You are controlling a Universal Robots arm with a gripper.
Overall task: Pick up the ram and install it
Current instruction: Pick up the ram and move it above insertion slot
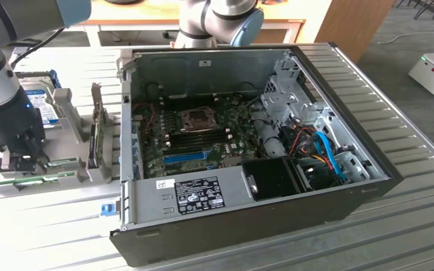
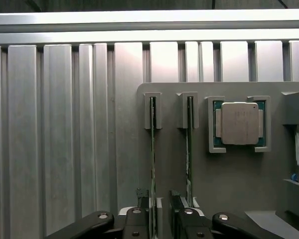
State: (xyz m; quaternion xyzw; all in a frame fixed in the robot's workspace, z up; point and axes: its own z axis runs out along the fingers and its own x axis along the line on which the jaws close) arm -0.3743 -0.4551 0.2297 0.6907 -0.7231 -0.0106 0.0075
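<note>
Your black two-fingered gripper hung with its jaws apart, straddling the long, thin green circuit-board ram stick. The stick stood on edge in the grey slotted holder at the lower left of the exterior view, just beside a second alike green stick. It looked light, stiff and fragile. A gentle, square pinch across its flat faces seemed best.

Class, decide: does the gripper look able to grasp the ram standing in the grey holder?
Probably yes: the open gripper straddles the ram with nothing between them; the second stick stands just outside its grasp.
</note>
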